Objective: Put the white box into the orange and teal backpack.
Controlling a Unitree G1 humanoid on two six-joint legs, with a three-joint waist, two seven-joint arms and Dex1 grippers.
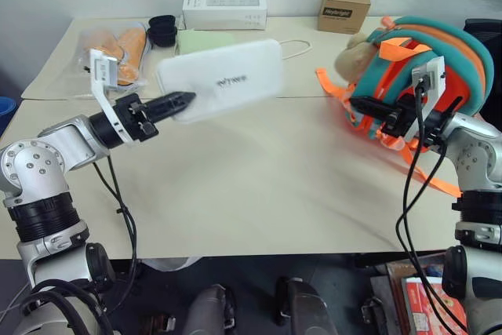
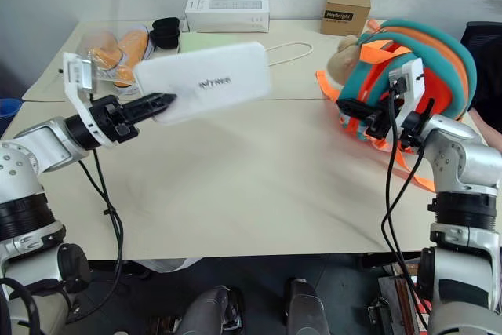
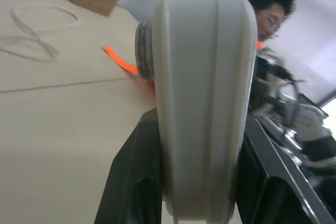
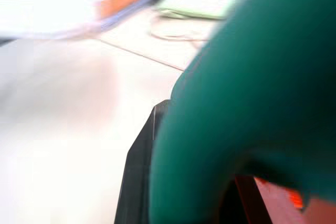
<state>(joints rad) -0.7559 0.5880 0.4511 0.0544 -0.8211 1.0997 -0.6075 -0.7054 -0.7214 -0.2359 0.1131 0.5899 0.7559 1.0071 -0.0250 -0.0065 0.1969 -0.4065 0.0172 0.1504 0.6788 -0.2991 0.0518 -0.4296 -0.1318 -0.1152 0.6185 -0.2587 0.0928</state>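
The box (image 1: 223, 78) is held clear of the surface (image 1: 235, 186), raised above its left half, with its lettered face turned toward the head camera and its long axis tilted slightly upward to the right. It is gripped at its lower left end by the left gripper (image 1: 182, 103), whose jaws are closed partway onto the box's edge; in the left wrist view the box (image 3: 202, 103) is seen edge-on, clamped between the two black fingers (image 3: 134, 182).

The backpack (image 1: 427, 68) is found at the right side of the surface, lifted and tipped, its teal top uppermost and its orange straps trailing onto the surface. A beige plush toy (image 1: 354, 54) is seen against its left side. The right gripper (image 1: 369, 107) is set against the backpack's lower front; its jaws are closed on the teal fabric (image 4: 247, 103), as seen in the right wrist view. The box and backpack are well apart.

At the far edge of the surface are noted a long white carton (image 1: 224, 11), a brown cardboard box (image 1: 344, 9), two black cups (image 1: 162, 30), a bag of orange items (image 1: 118, 52) and a white cord (image 1: 294, 49).
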